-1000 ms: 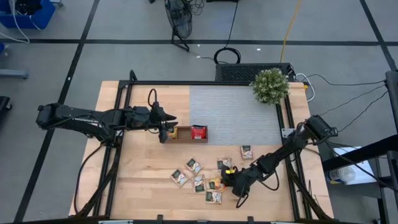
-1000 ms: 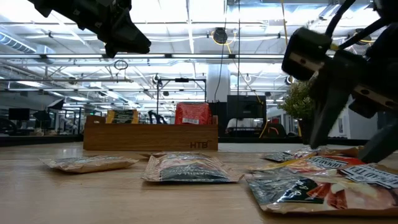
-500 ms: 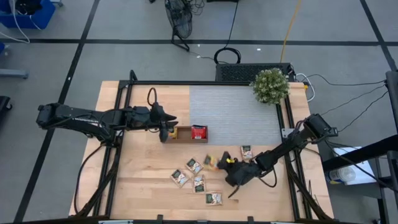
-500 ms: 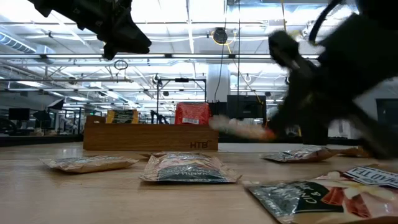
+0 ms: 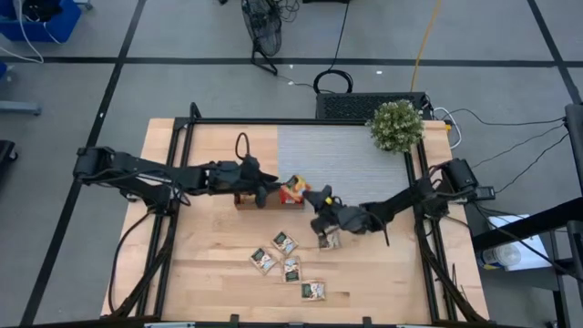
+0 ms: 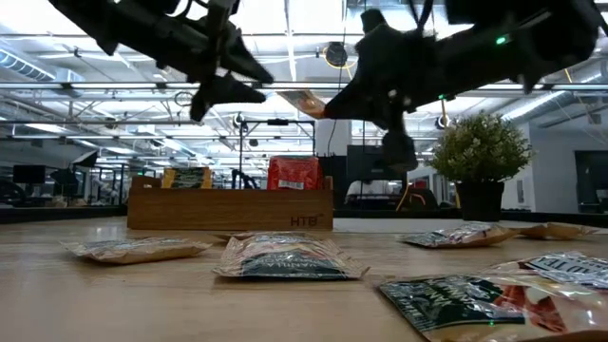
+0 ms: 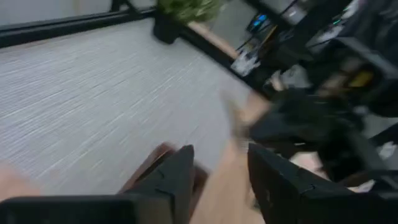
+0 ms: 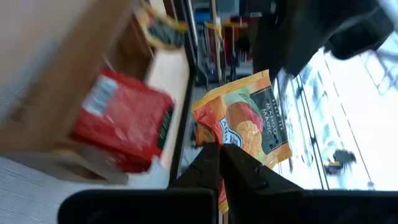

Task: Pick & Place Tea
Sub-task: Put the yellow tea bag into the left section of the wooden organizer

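The right gripper is clenched on an orange tea sachet, pinching it by one edge so the packet stands out past the fingertips. It holds the sachet in the air above the wooden tray, near the tray's right end, as the low view shows the packet well clear of the worktop. The right arm reaches in from the right edge of the worktop toward its middle.

The left gripper hangs just beside the held sachet, over the tray, with its fingers parted and a gap showing between them. Whether they touch the packet is hard to tell, since the left wrist view is smeared there. The left arm stretches in from the left edge of the worktop.

In the tray a red sachet stands upright in the right compartment, and a yellow-labelled one stands toward the left end. The tray sits near the middle of the worktop, at the boundary of the grey mat that covers the far right part.

More sachets lie flat on the bare wood toward the near edge: four in a loose group and two just under the right arm. A small potted plant stands at the far right corner.
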`<action>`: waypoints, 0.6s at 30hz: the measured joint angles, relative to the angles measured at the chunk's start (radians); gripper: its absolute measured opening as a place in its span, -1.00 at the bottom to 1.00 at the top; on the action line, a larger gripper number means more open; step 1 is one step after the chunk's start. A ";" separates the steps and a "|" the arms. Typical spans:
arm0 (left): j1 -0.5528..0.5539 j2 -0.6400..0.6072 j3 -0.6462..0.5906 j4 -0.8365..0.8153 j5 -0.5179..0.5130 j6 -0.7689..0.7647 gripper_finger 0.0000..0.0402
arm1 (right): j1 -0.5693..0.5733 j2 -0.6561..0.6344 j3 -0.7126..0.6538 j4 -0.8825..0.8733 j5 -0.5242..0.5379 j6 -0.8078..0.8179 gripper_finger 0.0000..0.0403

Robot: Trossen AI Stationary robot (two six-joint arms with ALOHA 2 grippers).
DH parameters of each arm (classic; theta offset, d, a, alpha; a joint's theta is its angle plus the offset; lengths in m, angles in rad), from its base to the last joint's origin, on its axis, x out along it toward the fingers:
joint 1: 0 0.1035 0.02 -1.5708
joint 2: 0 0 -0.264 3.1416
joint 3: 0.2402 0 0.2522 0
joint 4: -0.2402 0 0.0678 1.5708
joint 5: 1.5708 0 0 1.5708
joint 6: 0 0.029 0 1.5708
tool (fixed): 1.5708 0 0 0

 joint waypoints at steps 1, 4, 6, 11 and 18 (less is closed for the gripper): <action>0.000 0.014 0.000 0.036 0.011 -0.004 -0.19 | -0.014 0.000 0.000 0.001 0.000 0.002 -1.00; 0.000 0.035 0.000 0.096 0.014 -0.017 -0.08 | -0.041 0.000 0.000 0.001 -0.003 0.007 -1.00; 0.000 0.040 0.000 0.113 0.013 0.000 -0.02 | -0.051 0.000 0.000 0.004 -0.024 0.009 -1.00; 0.011 0.041 0.000 0.114 0.012 0.012 0.03 | -0.059 -0.001 0.000 0.061 -0.063 0.006 -1.00; 0.011 0.041 0.000 0.111 0.015 0.016 0.03 | -0.077 -0.002 0.000 0.114 -0.137 0.007 -1.00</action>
